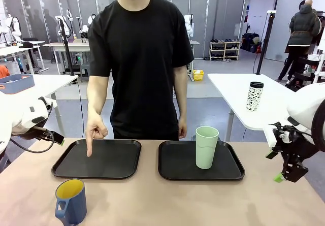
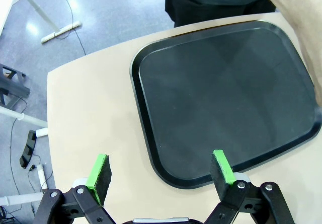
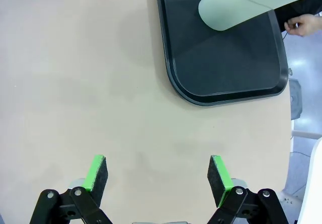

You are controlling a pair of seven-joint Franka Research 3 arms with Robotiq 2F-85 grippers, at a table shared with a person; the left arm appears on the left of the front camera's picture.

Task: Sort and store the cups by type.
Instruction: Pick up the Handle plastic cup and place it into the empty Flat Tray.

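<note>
Blue mug (image 1: 70,201) upright on worktop (image 1: 203,200), robot-side of left tray (image 1: 117,160), nearer left gripper (image 2: 161,171): jaws apart, empty. Right gripper (image 3: 158,173) jaws likewise apart, empty.

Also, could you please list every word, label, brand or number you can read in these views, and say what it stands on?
No readable text in any view.
The mint-green tumbler, the blue mug, the left tray and the right tray are plain.
The speckled tumbler on the far table carries black spots, not letters.
Anything in the background room is too small to read.
</note>
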